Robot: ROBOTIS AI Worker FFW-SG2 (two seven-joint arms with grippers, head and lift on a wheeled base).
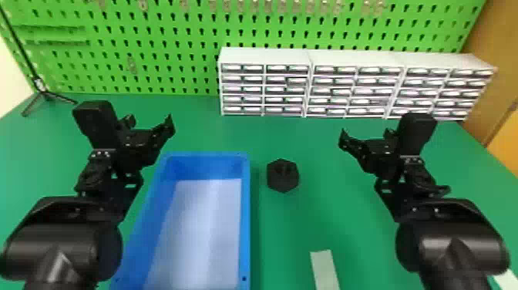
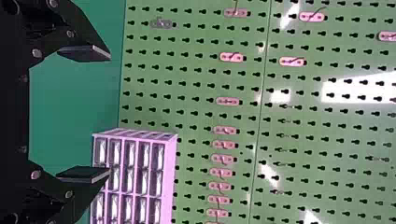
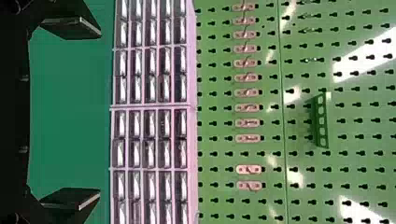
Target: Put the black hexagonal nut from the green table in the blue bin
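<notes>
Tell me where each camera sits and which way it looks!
Head view: on the robot's head, looking forward and down at the blue bin and black nut; left arm and right arm show.
Left wrist view: on the left wrist, facing the green pegboard; the open left gripper shows.
Right wrist view: on the right wrist, facing the pegboard; the open right gripper shows.
All three see the drawers.

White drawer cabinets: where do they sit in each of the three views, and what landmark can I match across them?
Head view: white drawer cabinets, upper part, mostly right of centre.
Left wrist view: cabinets beyond the left gripper, partly behind one finger.
Right wrist view: cabinets beyond the right gripper, spanning its gap.
Shared landmark: the green pegboard behind them.
</notes>
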